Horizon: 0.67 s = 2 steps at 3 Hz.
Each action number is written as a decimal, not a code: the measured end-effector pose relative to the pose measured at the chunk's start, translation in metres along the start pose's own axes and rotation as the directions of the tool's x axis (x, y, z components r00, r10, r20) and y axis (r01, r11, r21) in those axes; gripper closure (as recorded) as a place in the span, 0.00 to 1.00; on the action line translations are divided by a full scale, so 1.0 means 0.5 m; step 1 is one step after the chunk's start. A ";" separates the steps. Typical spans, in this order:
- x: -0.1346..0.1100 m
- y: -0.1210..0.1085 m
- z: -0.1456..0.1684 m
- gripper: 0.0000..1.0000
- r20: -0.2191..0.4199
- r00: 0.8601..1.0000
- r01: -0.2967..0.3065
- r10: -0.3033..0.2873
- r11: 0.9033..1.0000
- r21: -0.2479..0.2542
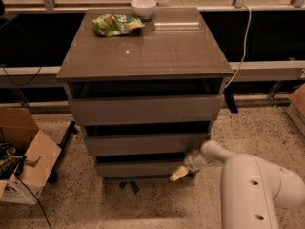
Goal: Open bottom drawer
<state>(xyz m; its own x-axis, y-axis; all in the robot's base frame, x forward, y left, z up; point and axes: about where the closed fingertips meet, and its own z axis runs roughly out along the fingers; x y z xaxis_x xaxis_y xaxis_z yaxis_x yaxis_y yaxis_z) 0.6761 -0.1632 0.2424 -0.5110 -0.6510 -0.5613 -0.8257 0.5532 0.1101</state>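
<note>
The grey-brown cabinet [143,51] has three handleless drawer fronts. The bottom drawer [138,169] is the lowest and narrowest front, with a dark gap above it. My gripper [179,174] reaches in from the lower right on the white arm [252,185]. Its cream tip lies at the bottom drawer's right end, near the floor. The two wider drawer fronts [145,109] sit above.
A green snack bag [116,24] and a white bowl [143,6] sit on the cabinet top. An open cardboard box [24,154] stands on the floor at left. A white cable [243,42] hangs at the right. Speckled floor surrounds the cabinet.
</note>
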 end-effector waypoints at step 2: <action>0.044 -0.024 0.126 0.00 -0.009 0.999 -0.048 0.048 0.999 -0.023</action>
<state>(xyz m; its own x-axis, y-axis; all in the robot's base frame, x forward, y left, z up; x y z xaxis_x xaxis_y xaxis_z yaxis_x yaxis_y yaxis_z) 0.6902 -0.1514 0.1770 -0.5523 -0.6285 -0.5477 -0.8054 0.5718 0.1561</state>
